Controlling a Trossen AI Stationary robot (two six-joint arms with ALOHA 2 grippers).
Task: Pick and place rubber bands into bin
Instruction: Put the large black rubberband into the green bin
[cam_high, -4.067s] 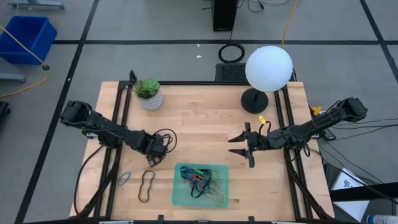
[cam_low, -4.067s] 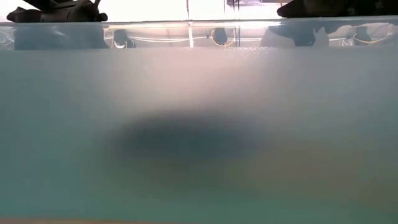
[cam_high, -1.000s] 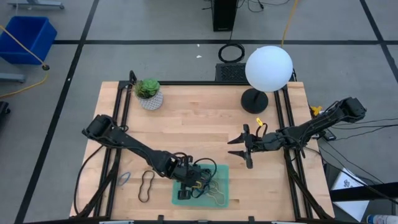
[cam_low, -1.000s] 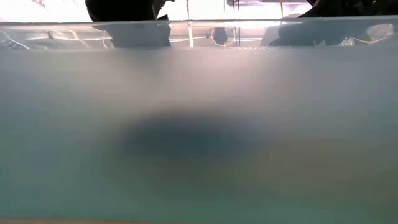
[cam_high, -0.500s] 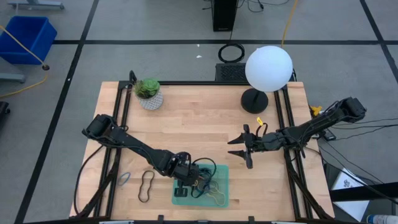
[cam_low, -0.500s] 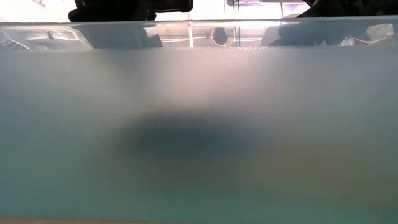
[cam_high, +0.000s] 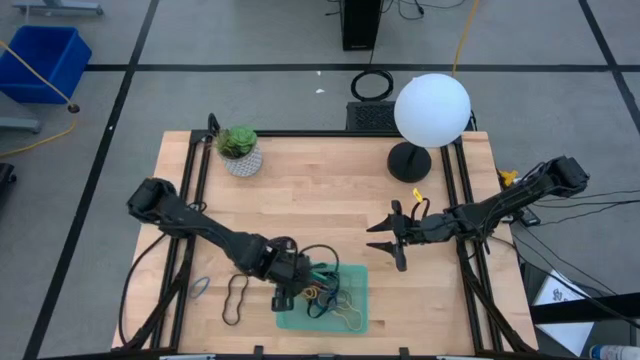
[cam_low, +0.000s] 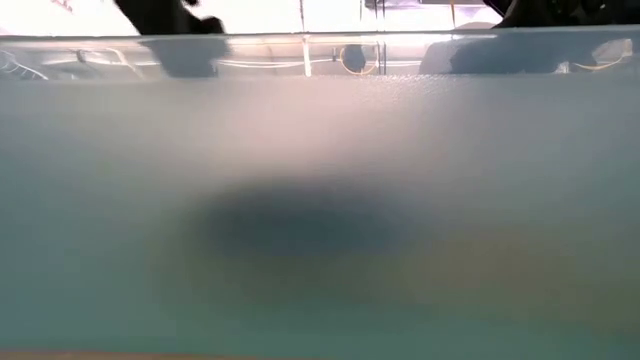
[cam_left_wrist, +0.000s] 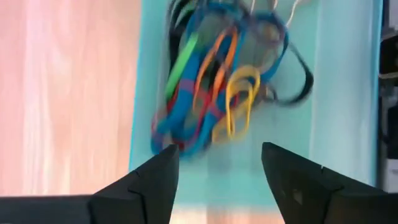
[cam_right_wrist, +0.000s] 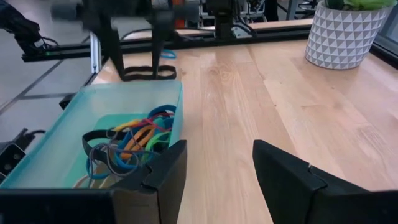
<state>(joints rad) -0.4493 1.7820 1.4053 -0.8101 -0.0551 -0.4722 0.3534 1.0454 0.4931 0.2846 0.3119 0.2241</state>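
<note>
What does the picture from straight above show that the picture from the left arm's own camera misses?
Only the view from above shows the whole table: the right gripper open and waiting beside the bin, a potted plant, a white globe lamp, and a black rubber band lying on the wood outside the bin.

Only the left wrist view shows the left gripper's open, empty fingers close up, over the pile's single colours.

Both show the green bin and its tangle of rubber bands.

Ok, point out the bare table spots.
Bare wood spans the middle, between the potted plant, the lamp and the right gripper. Crowded: the near edge, with the green tray, left gripper and a loose black band.
</note>
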